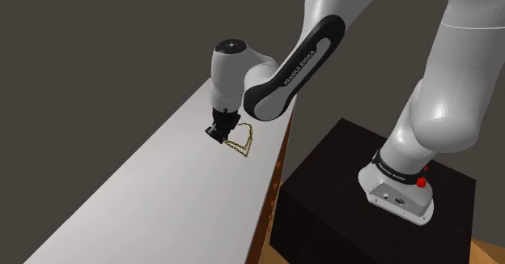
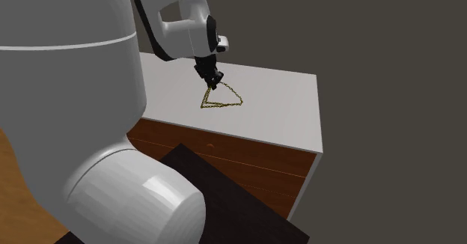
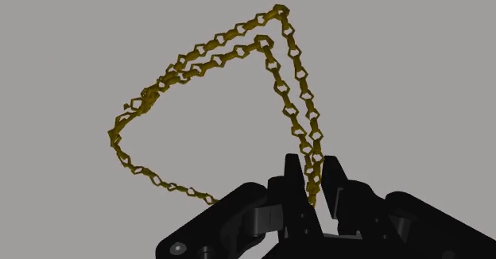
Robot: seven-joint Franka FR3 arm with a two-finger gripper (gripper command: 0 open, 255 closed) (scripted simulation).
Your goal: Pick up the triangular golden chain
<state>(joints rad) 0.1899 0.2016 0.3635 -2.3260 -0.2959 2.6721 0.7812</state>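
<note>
End effector [image 3: 312, 187] pinches one side of the golden chain [image 3: 164, 83] on the bench [image 1: 121, 189]; grasp seems made, lift comes next.

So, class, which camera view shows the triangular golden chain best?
The wrist view: the triangular golden chain appears close up, every link distinct, one side clasped in the black pincer. The shoulder view and second exterior view show it as a small thin outline lying on the pale tabletop beneath the pincer.
</note>
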